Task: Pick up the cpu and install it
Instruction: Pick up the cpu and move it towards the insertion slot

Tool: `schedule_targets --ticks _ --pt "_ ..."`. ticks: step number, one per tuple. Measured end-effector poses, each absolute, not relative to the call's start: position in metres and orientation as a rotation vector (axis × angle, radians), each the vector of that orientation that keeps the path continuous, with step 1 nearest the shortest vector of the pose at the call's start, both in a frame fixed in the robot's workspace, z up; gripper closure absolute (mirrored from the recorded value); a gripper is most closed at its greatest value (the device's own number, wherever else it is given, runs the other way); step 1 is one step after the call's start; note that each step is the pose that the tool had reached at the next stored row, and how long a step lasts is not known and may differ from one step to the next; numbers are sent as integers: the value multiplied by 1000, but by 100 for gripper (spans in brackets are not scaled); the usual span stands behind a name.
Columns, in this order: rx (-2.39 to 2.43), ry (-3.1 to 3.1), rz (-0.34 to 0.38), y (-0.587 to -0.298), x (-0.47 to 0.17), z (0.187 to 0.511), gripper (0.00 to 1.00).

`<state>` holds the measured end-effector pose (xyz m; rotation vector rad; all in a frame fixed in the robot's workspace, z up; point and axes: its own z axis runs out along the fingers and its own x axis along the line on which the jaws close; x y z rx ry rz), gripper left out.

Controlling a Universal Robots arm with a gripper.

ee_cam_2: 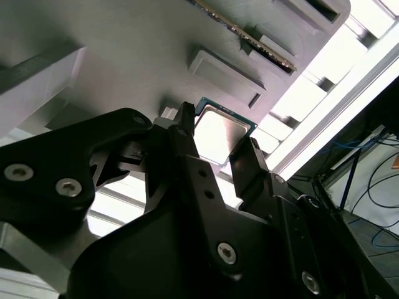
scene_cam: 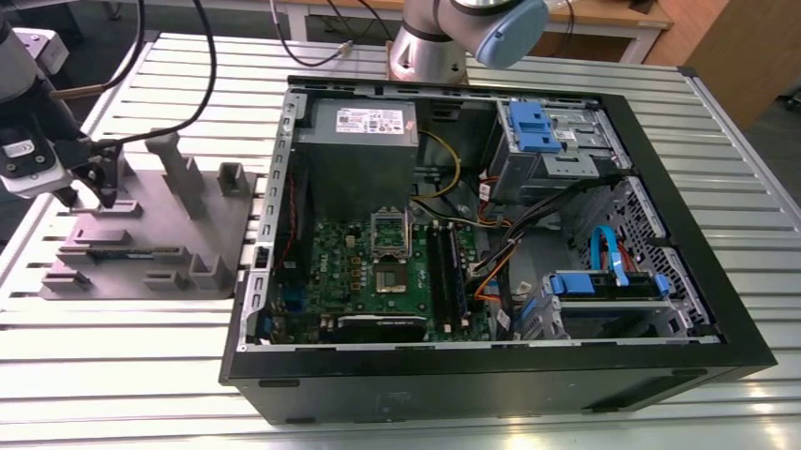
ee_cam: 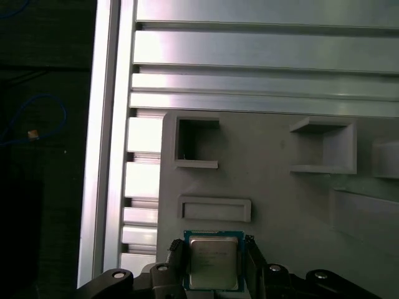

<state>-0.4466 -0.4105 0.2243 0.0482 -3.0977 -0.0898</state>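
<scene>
The cpu (ee_cam: 212, 263), a small square chip with a shiny silver top and a thin blue-green rim, sits between my two black fingers just over the grey plastic fixture (ee_cam: 280, 205). In the second wrist view the cpu (ee_cam_2: 220, 133) shows the same way, with a fingertip (ee_cam_2: 186, 128) against one edge and the other pressed on the opposite edge. My gripper (scene_cam: 107, 199) hangs low over the fixture (scene_cam: 150, 253) at the exterior view's left, shut on the cpu. The socket (scene_cam: 392, 279) lies on the green motherboard inside the open computer case.
The black computer case (scene_cam: 501, 375) lies open on the slatted metal table (scene_cam: 113, 356), with cables, blue drive brackets (scene_cam: 601, 286) and a power supply (scene_cam: 363, 127) inside. Upright blocks (scene_cam: 169, 164) stand on the fixture close to my gripper. The arm's base (scene_cam: 432, 47) stands behind the case.
</scene>
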Motion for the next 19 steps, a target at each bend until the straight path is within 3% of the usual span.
schedule_targets --ticks 19 --pt "48 -3098 -90 -411 -447 240 53"
